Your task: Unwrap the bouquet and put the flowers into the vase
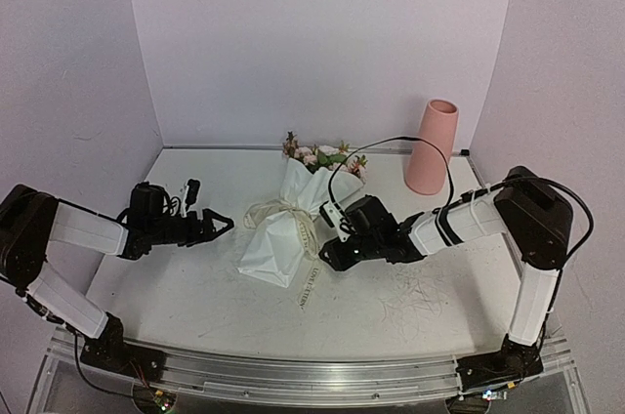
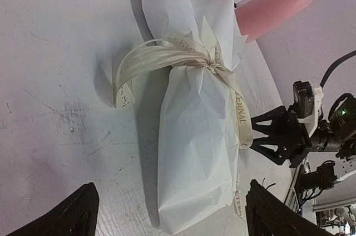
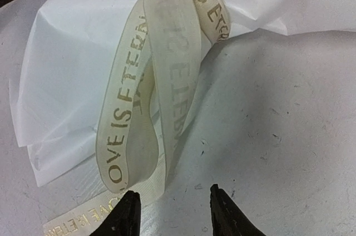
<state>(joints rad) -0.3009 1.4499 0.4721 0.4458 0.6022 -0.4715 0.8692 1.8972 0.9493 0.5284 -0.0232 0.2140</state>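
So far: none of the task's steps look done. The bouquet [image 1: 283, 228] lies whole on the worktop [image 1: 176, 287], its paper on and its ribbon [image 1: 276, 211] tied.
Left to do: loosen the ribbon, open the paper, lift out the stems and stand them in the vase [image 1: 431, 146].
Bouquet position: on its side in the middle of the worktop, between the two arms. The folded base points to the near edge and the heads to the back wall.
Paper wrap, contents: the flowers [image 1: 322, 155]. Pink and white heads and green leaves poke from the far open end, and the stems are hidden inside.
Ribbon: cream with gold print, knotted round the waist of the wrap, with one long tail trailing along the worktop toward the near edge.
Vase, contents: upright at the far right, well apart from the bouquet. No stems rise from its mouth, and the bottom cannot be seen.
Left side: the left hand [image 1: 221, 227] is spread wide and holds nothing. It sits just left of the wrap, pointing at it.
Right side: the right hand [image 3: 178, 214] has its jaws partly apart with nothing between them. It sits low over the worktop beside the wrap.
Ribbon loop: a loop [image 3: 139, 113] hangs just ahead of the right hand's fingers. Whether one finger touches it I cannot tell.
Likely step: probably getting hold of the ribbon to pull the knot loose.
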